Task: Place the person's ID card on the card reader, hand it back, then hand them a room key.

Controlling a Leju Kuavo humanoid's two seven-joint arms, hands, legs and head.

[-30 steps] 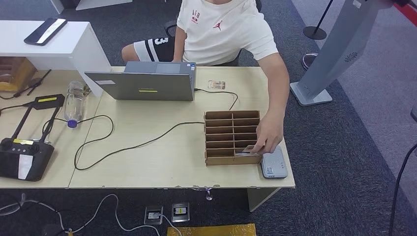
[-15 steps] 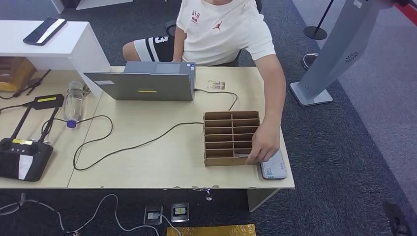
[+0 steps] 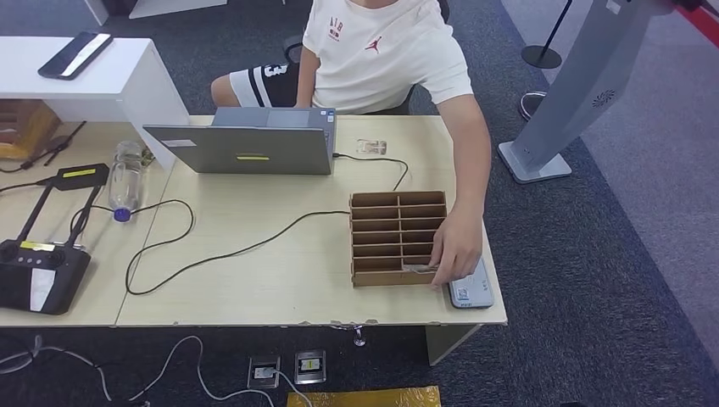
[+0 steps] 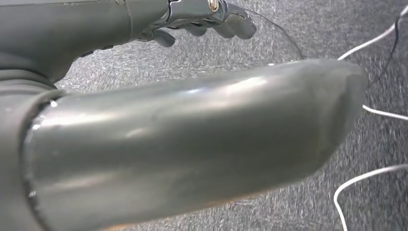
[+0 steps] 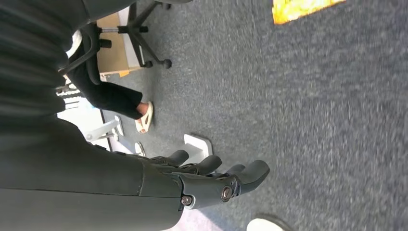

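One wooden desk (image 3: 280,280) is seen from above with one cardboard slot organiser (image 3: 398,236) at 3 o'clock, and one grey card reader (image 3: 472,290) just beside it at 4 o'clock, partly covered by one person's hand (image 3: 458,248) reaching into the nearest slot, where a card (image 3: 417,269) is glimpsed but too hidden to be identified. One laptop (image 3: 242,148), one clear bottle (image 3: 125,176) and one black controller (image 3: 38,273) are counted at 12, 10 and 9 o'clock. The left hand (image 4: 202,21) and right hand (image 5: 211,180) are shown above grey carpet, fingers loosely curled and apart, nothing held, the left largely hidden behind its thumb
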